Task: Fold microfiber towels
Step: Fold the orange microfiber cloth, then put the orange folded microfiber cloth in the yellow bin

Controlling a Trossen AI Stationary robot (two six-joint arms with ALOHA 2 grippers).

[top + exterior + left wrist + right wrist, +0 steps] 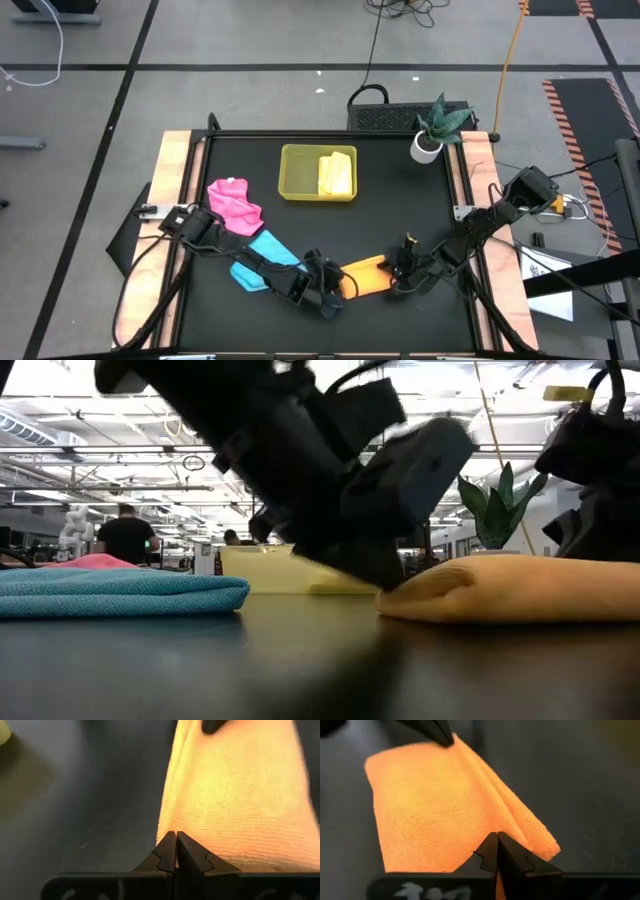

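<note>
Near the table's front edge, the soft orange microfiber towel (365, 276) lies folded between both arms. The left gripper (175, 851) pinches one edge, jaws together on cloth; the right gripper (497, 851) is clamped on the opposite edge.

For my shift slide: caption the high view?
Both grippers, left and right, pinch opposite ends of the orange towel.

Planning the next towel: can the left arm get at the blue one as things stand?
Probably yes, once freed. The blue towel lies flat beside the left arm with nothing on it, but the left gripper is shut on the orange towel.
</note>
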